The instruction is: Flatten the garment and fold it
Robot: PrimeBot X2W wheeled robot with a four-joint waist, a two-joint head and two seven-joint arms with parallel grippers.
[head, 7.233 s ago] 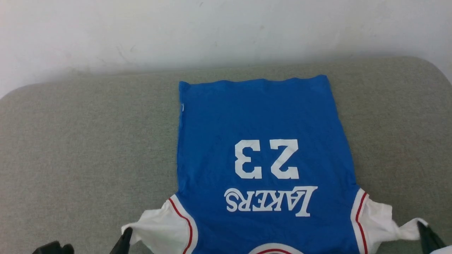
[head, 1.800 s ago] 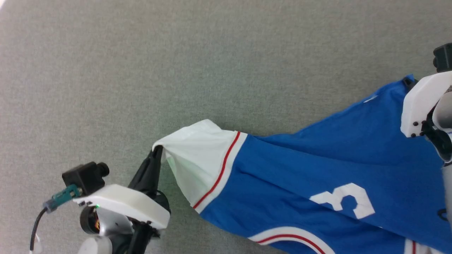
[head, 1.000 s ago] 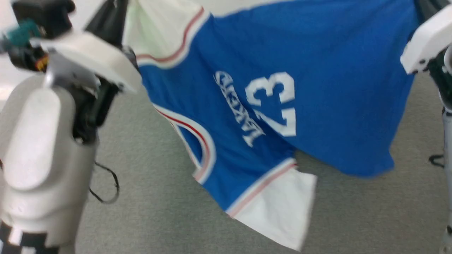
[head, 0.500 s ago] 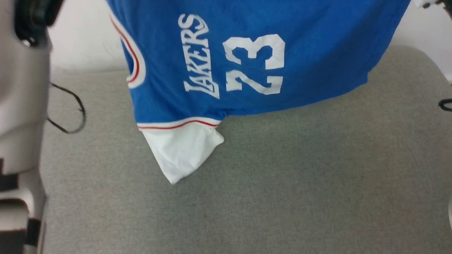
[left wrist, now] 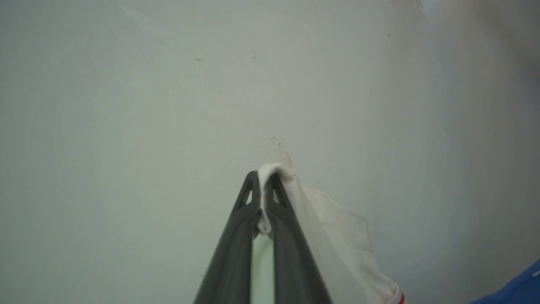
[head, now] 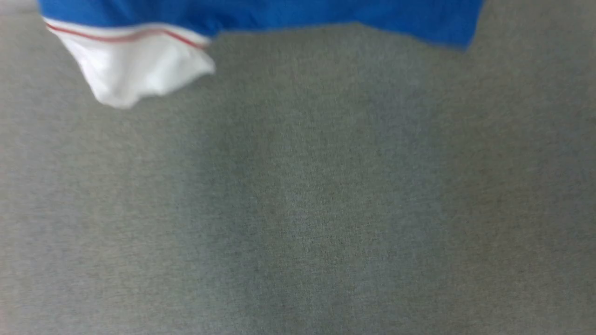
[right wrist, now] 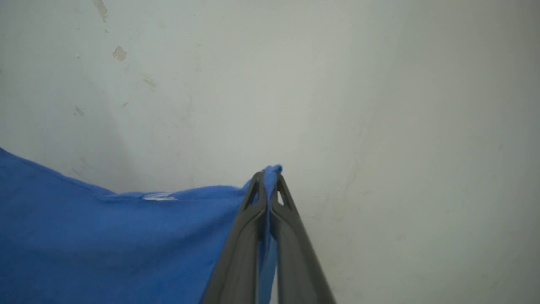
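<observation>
Broadly, the grey padded surface (head: pixel 298 195) lies well below both claws, and a pale, scuffed wall (left wrist: pixel 126 105) stands beyond their tips. Between the claws hangs the garment (head: pixel 279 14), raised off that surface. In the blurred head view its blue lower edge and a loose sleeve (head: pixel 135 70) dangle along the top of the picture, and I cannot tell whether the sleeve's tip touches the grey cloth.

The left claw (left wrist: pixel 263 185) is pinched tight on the held sleeve (left wrist: pixel 337 240). A small white fold pokes past its tips, and the rest drapes away to its right toward the red trim. The right claw (right wrist: pixel 268 179) is closed just as narrowly on a blue corner, with the cloth spreading off to its left.

I judge the jersey light, soft and quite limp. It has no stiffness of its own, so it will sag wherever neither claw bears it, and the dangling sleeve is likely to land first and crumple underneath. Both bites are slim, and a sharp tug could pull the thin knit free. Stitched edges give the best purchase, so take it at the sleeve hems and the bottom corners. Keeping the claws well apart will hold the upper edge taut.
</observation>
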